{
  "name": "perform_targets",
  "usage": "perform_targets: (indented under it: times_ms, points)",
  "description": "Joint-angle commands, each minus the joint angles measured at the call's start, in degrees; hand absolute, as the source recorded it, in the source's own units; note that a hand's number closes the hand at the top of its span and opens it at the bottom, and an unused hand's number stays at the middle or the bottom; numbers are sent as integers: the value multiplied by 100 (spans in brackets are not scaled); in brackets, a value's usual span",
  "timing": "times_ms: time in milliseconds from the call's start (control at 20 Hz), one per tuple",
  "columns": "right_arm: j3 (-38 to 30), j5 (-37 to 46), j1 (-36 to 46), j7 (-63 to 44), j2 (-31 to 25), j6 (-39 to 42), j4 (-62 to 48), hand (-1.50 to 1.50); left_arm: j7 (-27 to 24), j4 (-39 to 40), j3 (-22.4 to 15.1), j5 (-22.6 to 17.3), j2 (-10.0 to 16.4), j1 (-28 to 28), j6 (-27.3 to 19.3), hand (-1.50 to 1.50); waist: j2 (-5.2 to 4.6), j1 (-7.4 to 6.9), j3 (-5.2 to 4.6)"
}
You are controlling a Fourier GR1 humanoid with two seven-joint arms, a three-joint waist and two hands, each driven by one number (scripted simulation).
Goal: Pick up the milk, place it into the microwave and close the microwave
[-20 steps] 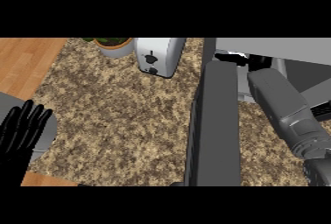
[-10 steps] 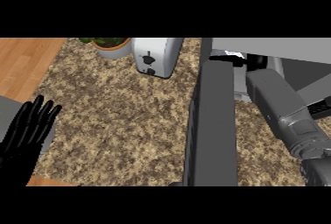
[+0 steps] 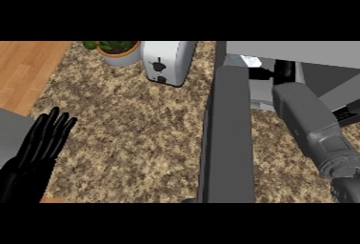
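Head view: over the last second the right hand [image 3: 265, 72] barely moves inside the microwave [image 3: 295, 50] — whether it grips the milk [image 3: 249, 60], a white patch beside it, cannot be told. At lower left the left hand [image 3: 44, 143] rests with straight fingers. With the door [image 3: 228, 133] standing open, closing likely follows.

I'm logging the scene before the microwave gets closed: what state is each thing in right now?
Microwave door: open, swung out over the counter.
Milk: a white bit shows inside the microwave; held or released, cannot tell.
Right hand: inside the microwave, mostly hidden.
Left hand: open, resting at the lower left.
Toaster: upright.
Potted plant: upright.
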State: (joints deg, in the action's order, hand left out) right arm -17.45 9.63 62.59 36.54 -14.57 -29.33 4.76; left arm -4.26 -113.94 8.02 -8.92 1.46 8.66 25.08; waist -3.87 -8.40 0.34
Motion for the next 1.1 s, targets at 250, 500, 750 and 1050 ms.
perform_targets:
  times_ms: [250, 500, 750, 1050]
  points:
    - [-61, -57, -228, 297, 122, 520, 26, -150, 24, -33, -266, 133, -142, -53, -83, -150, 71, 136, -1]
    - [-216, -202, -469, 540, -28, 826, 90, -150, 52, -29, -331, 175, -145, 7, -206, -150, 87, 213, 0]
    - [-308, -293, -712, 758, 100, 996, 118, -150, -104, 15, -703, 367, -146, 176, -268, -150, 167, 342, -7]
    - [-332, -346, -898, 1048, 233, 1704, 159, -150, -35, 458, -647, 158, -65, -80, 29, -150, 200, 463, -13]
